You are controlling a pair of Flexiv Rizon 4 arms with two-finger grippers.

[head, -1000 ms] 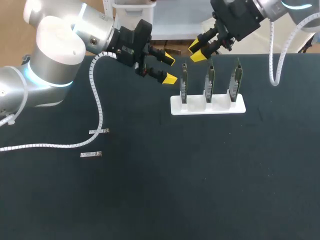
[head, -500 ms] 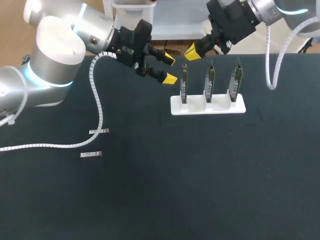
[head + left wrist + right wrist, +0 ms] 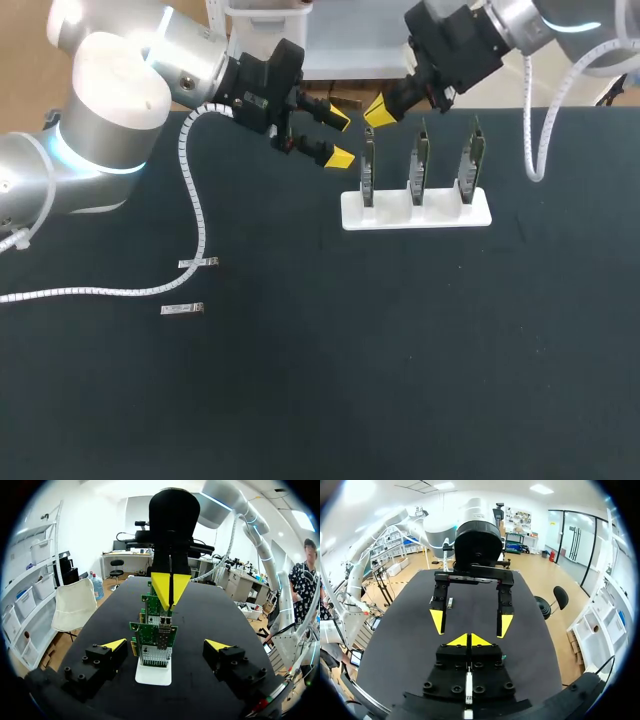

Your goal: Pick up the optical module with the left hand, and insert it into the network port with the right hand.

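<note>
Two small silver modules [image 3: 198, 263] lie on the left part of the black table [image 3: 300, 380], close together and well apart from both grippers. The left gripper [image 3: 340, 138] hangs empty, fingers spread wide, beside the first of three green boards [image 3: 368, 172] upright in a white stand [image 3: 415, 212]. The right gripper [image 3: 378, 110], tips pressed together on nothing, sits near that board's top
</note>
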